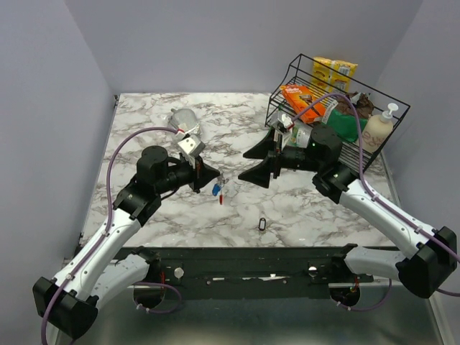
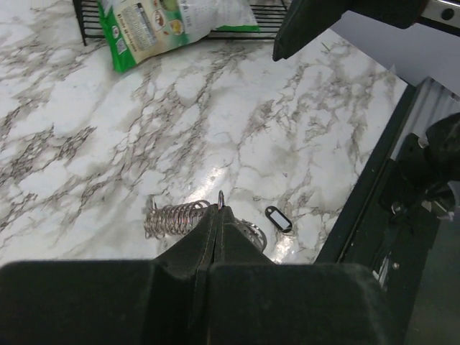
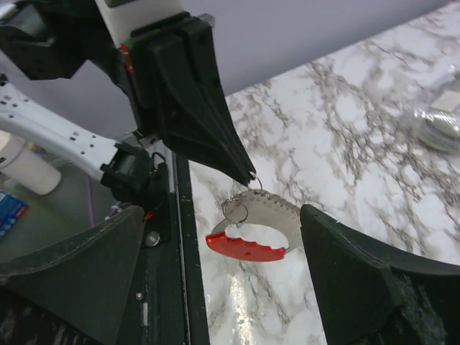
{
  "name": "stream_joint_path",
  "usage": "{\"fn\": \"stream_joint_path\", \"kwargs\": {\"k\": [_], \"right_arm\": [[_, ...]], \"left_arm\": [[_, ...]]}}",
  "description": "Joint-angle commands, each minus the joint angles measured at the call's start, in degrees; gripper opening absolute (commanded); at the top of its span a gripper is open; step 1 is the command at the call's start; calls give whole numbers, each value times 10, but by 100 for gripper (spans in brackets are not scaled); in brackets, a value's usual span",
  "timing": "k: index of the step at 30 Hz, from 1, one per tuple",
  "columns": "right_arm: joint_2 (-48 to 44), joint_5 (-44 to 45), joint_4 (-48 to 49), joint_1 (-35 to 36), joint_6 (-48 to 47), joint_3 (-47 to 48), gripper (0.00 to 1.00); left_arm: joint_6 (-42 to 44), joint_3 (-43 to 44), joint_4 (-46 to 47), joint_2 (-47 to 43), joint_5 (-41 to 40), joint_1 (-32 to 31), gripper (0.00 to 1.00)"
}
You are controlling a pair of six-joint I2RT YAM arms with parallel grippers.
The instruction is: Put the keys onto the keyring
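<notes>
My left gripper (image 1: 213,180) is shut on the thin silver ring of the keyring (image 1: 218,190) and holds it above the table; the red and blue tags hang below. In the right wrist view the ring (image 3: 253,180), a ribbed silver curve (image 3: 277,210) and the red tag (image 3: 248,248) dangle from the left fingers (image 3: 205,115). My right gripper (image 1: 249,164) is open and empty, facing the keyring from the right, its jaws wide on either side of the tag. One small black key (image 1: 262,223) tag lies on the marble near the front edge; it also shows in the left wrist view (image 2: 278,218).
A black wire basket (image 1: 374,97) with snack packs stands at the back right, a soap bottle (image 1: 379,128) in it. A green packet (image 2: 165,21) lies at its foot. A clear plastic bag (image 1: 185,118) lies behind the left arm. A black rail (image 1: 237,262) runs along the near edge.
</notes>
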Motion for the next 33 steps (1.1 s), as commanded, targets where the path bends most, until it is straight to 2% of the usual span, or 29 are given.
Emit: {"fn": "stream_joint_path", "kwargs": {"k": [1, 4, 11, 15, 23, 33], "right_arm": [[3, -99, 89, -2, 27, -15, 90], [17, -124, 114, -2, 40, -15, 80], [31, -135, 106, 7, 35, -12, 68], [35, -136, 105, 18, 24, -15, 54], [58, -157, 57, 39, -4, 1, 48], [47, -129, 41, 42, -25, -16, 33]], "left_arm": [[23, -3, 30, -22, 99, -4, 0], [26, -6, 39, -28, 133, -8, 0], [8, -15, 76, -34, 178, -20, 0], [-7, -28, 108, -37, 190, -28, 0], [-28, -35, 145, -39, 191, -43, 0], [-20, -40, 154, -53, 190, -50, 0]]}}
